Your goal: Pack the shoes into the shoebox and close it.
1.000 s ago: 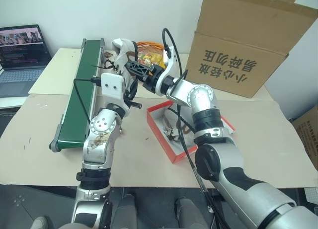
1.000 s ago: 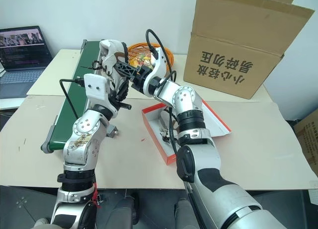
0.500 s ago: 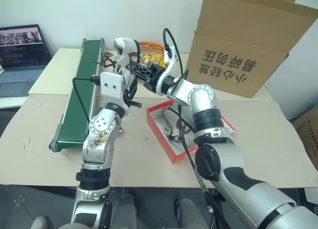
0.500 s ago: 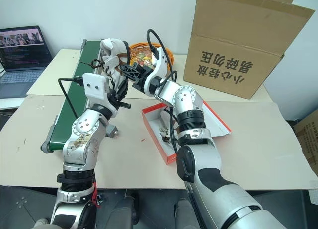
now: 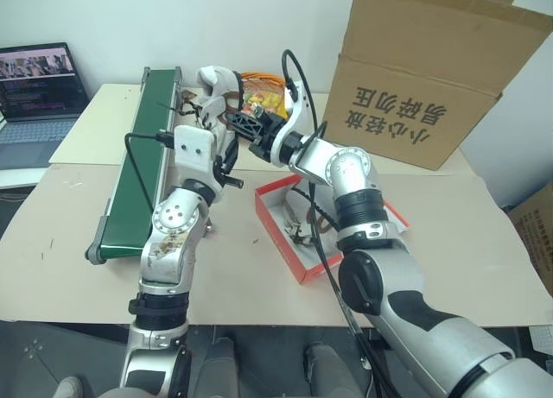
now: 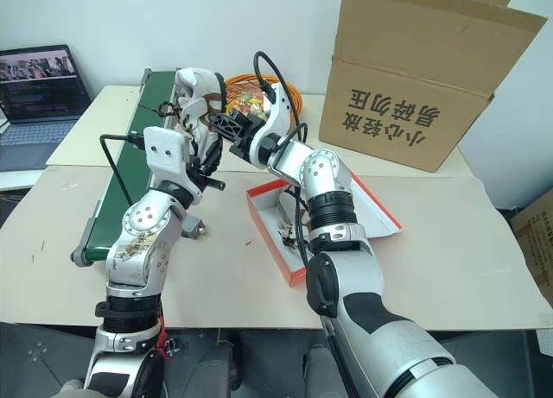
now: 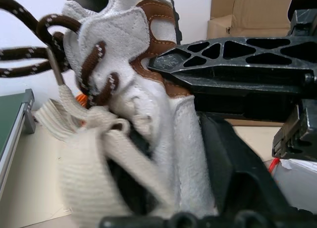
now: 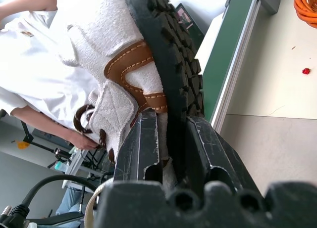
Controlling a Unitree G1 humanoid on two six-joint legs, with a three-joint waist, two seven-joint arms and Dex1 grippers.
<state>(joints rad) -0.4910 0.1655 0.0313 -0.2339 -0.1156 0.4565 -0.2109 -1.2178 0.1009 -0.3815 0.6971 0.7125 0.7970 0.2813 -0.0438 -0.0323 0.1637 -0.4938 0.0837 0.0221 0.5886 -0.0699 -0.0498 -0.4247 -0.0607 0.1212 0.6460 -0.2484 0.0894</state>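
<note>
One white shoe (image 5: 216, 83) with dark laces and brown trim hangs in the air above the table's far left part. My right gripper (image 5: 235, 117) is shut on it. The right wrist view shows the black sole (image 8: 171, 65) clamped between its fingers (image 8: 143, 144). My left gripper (image 5: 218, 130) reaches up from below, right against the shoe's upper (image 7: 124, 89). The red-orange shoebox (image 5: 278, 225) lies open on the table under my right arm, its lid (image 5: 393, 218) folded out to the right. The arm hides much of its white inside.
A green conveyor (image 5: 143, 165) runs along the table's left side. A big brown carton (image 5: 423, 87) stands at the back right, with an orange coil (image 5: 263, 80) behind the shoe. A laptop (image 5: 39, 91) sits far left. A person in a white shirt (image 8: 29, 65) stands near the table.
My right gripper's fingers have closed onto the shoe's sole. Both arms and the shoe have kept their places.
</note>
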